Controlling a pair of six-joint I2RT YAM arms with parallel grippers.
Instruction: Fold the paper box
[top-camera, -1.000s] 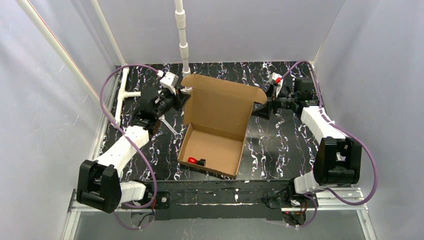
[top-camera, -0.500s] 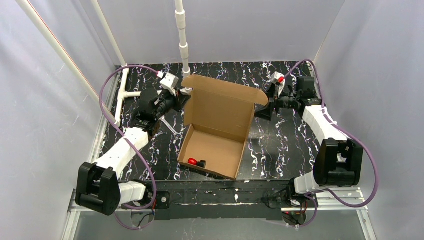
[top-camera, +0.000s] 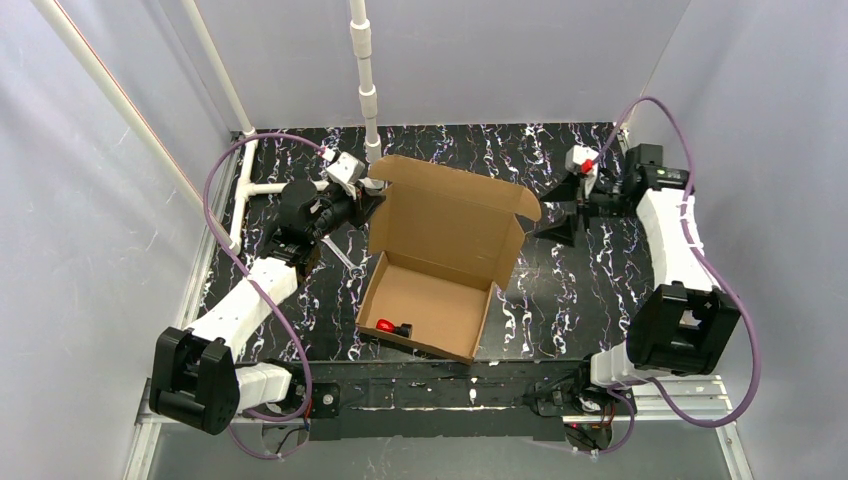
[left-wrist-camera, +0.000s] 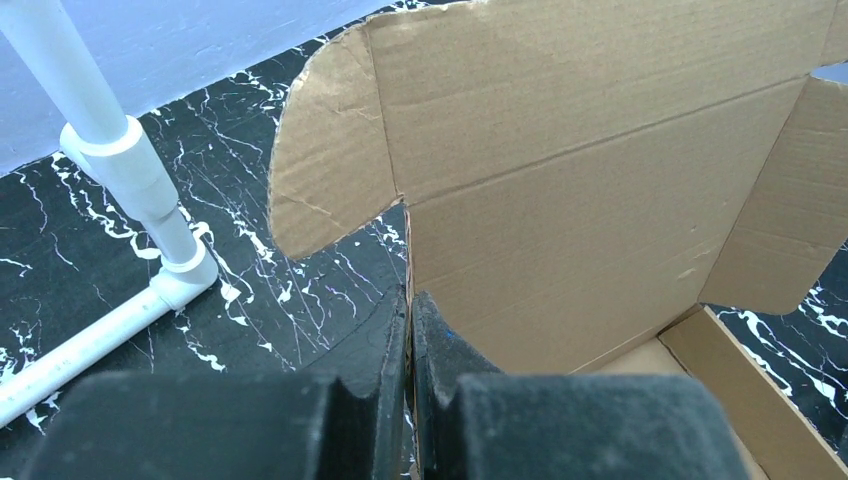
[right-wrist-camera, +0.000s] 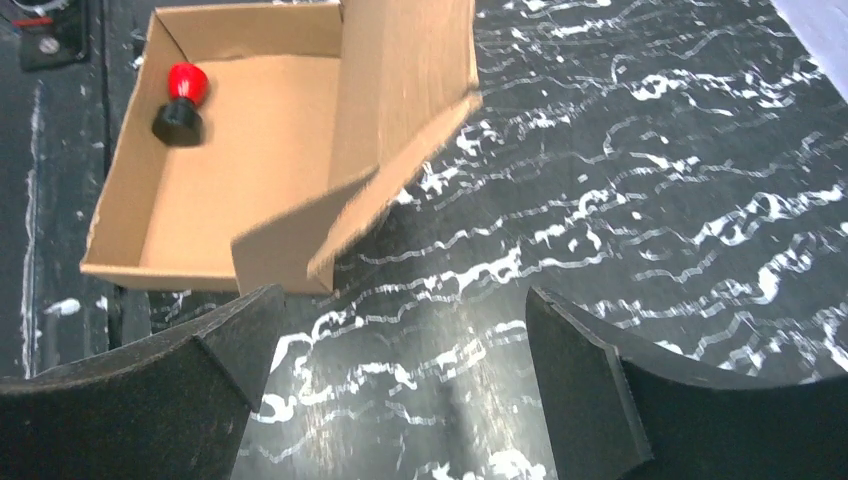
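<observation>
**Top view.** One box (top-camera: 445, 225) of brown cardboard sits at the centre of the black marbled table (top-camera: 560, 290), between the two arms. It has one shallow tray, open upward, in the lower half of the box. One lid is hinged along the tray's far edge and stands raised, its inner face turned toward the bottom of the frame. The long axis of the tray runs left to right across the frame, dipping slightly toward the lower right. The hinge line follows the same direction. The lid carries two side flaps, one at each end. The left one is rounded, and the right one juts toward the right of the frame.

One small red-capped item (top-camera: 385, 323) with a black base lies inside the tray, at its lower left corner. One upright white pipe (top-camera: 365, 80) stands just behind the lid's upper left corner.

**Left wrist view.** The left gripper (left-wrist-camera: 410, 340) is pinched narrow on the box, with the left edge of the lid sandwiched between its two fingers. The pipe (left-wrist-camera: 120, 160) appears at the upper left.

**Right wrist view.** The right gripper (right-wrist-camera: 400, 400) is spread wide and holds nothing, with bare table between its two fingers. The box (right-wrist-camera: 250, 150) lies at the upper left, its right flap just beyond the left finger. Contact between them cannot be told. The item (right-wrist-camera: 182, 95) shows in the tray's far corner.
</observation>
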